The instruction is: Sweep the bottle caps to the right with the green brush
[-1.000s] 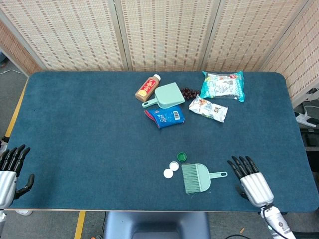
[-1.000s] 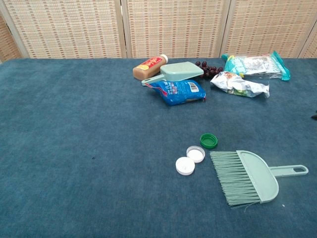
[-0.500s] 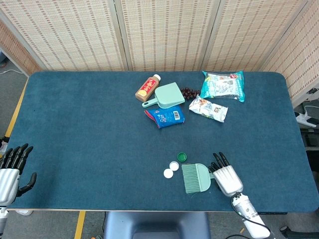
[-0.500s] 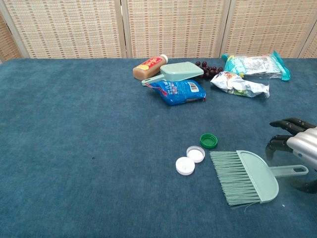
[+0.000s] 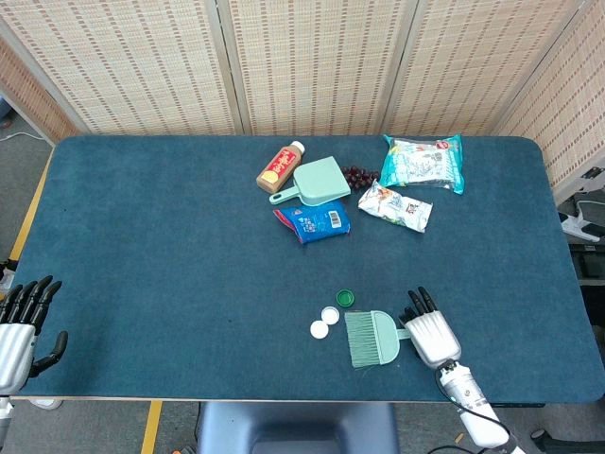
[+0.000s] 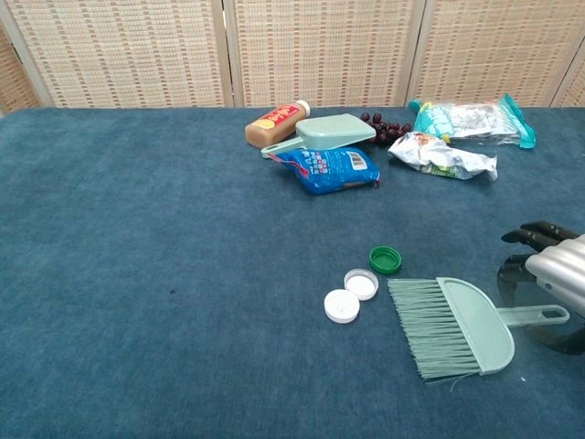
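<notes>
Head view: the surface (image 5: 170, 246) is covered in napped dark-blue cloth. The green brush (image 5: 374, 338) lies flat near its front edge, plastic, bristles fanned toward three round bottle caps (image 5: 330, 315), two white and one green. The right hand (image 5: 430, 331) sits over the brush handle, fingers extended, gripping nothing. The left hand (image 5: 21, 322) hovers at the front-left corner, fingers spread and empty.

Chest view: the brush (image 6: 457, 325) lies just right of the caps (image 6: 361, 284). The right hand (image 6: 548, 270) hovers above the handle with its dark fingers curved. Farther back lie a green dustpan (image 6: 331, 133), a bottle (image 6: 276, 122) and crinkled snack bags (image 6: 442, 154).
</notes>
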`<state>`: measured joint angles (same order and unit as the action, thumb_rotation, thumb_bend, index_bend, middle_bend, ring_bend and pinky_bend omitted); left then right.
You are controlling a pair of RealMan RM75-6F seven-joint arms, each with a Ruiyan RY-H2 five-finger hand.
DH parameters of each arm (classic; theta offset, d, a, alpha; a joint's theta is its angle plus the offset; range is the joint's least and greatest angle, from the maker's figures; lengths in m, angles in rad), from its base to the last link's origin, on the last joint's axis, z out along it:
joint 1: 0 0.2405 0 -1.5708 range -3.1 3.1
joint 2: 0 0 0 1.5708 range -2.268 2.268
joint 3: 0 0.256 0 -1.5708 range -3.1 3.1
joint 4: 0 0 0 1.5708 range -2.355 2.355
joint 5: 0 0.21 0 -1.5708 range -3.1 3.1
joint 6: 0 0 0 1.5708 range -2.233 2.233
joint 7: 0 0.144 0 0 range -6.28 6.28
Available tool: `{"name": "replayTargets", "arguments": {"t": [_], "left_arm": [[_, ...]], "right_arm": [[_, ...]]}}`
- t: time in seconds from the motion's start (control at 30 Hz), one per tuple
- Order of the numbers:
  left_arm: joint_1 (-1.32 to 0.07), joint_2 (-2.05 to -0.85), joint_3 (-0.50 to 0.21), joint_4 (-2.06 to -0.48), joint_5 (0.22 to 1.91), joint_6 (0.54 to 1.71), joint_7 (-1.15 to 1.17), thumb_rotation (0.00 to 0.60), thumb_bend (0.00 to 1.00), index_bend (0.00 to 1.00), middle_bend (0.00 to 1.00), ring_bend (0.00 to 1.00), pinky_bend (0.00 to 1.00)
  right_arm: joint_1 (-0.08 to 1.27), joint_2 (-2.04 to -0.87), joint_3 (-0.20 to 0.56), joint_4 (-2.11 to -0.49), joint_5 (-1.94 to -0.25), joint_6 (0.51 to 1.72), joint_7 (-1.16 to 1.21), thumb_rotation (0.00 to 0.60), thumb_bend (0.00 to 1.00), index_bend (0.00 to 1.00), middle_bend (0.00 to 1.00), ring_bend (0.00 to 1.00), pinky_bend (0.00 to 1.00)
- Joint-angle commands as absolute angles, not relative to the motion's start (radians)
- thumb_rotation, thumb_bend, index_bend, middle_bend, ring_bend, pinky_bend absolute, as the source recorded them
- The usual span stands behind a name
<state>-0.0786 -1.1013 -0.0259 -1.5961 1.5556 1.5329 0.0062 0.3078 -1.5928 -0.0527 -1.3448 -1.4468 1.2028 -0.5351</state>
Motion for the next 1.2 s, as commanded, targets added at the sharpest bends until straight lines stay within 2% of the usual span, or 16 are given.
{"name": "replayTargets", "arguments": {"t": [0.03, 0.17, 0.37, 0.5, 0.6, 0.73, 0.97, 1.07, 1.2], "left_arm": [[-0.082, -1.103, -0.028, -1.595, 1.552, 1.526, 0.015, 0.6, 0.45, 0.0, 0.0, 0.0, 0.01], [-0.083, -1.103, -0.027, -1.6, 1.546, 1.519, 0.023, 0.6, 0.45, 0.0, 0.0, 0.0, 0.01], [-0.083, -1.104, -0.03, -1.601, 1.545, 1.521, 0.021, 0.6, 0.45, 0.0, 0.0, 0.0, 0.01], [-0.083, -1.103, -0.029, -1.602, 1.547, 1.522, 0.02, 0.6, 0.45, 0.0, 0.0, 0.0, 0.01], [-0.084, -1.104, -0.029, -1.602, 1.548, 1.521, 0.023, 0.6, 0.45, 0.0, 0.0, 0.0, 0.01], [-0.081, -1.101, -0.028, -1.6, 1.547, 1.526, 0.017, 0.6, 0.45, 0.0, 0.0, 0.0, 0.01], [-0.08, -1.102, -0.03, -1.594, 1.545, 1.526, 0.01, 0.6, 0.45, 0.0, 0.0, 0.0, 0.01], [-0.08, -1.103, -0.03, -1.595, 1.546, 1.526, 0.011, 0.6, 0.45, 0.0, 0.0, 0.0, 0.01], [-0.078, -1.102, -0.031, -1.597, 1.548, 1.532, 0.005, 0.6, 0.45, 0.0, 0.0, 0.0, 0.01]], "right_arm": [[0.308, -1.598, -0.048, -1.342, -1.439, 1.194, -0.537, 0.6, 0.25, 0.48, 0.37, 0.09, 0.03], [0.309, -1.606, -0.043, -1.338, -1.436, 1.19, -0.541, 0.6, 0.25, 0.5, 0.39, 0.1, 0.04], [0.305, -1.611, -0.041, -1.335, -1.439, 1.194, -0.547, 0.6, 0.25, 0.67, 0.51, 0.22, 0.08], [0.298, -1.606, -0.043, -1.333, -1.43, 1.191, -0.561, 0.6, 0.26, 0.74, 0.57, 0.25, 0.08], [0.3, -1.602, -0.036, -1.336, -1.408, 1.173, -0.575, 0.6, 0.29, 0.78, 0.61, 0.27, 0.08], [0.3, -1.589, -0.034, -1.326, -1.419, 1.184, -0.565, 0.6, 0.37, 0.87, 0.69, 0.34, 0.08], [0.287, -1.481, -0.053, -1.341, -1.535, 1.293, -0.507, 0.6, 0.4, 0.94, 0.81, 0.47, 0.08], [0.284, -1.416, -0.048, -1.409, -1.572, 1.339, -0.541, 0.6, 0.4, 0.95, 0.82, 0.48, 0.08], [0.305, -1.343, -0.029, -1.582, -1.62, 1.358, -0.679, 0.6, 0.4, 0.95, 0.82, 0.48, 0.08]]}}
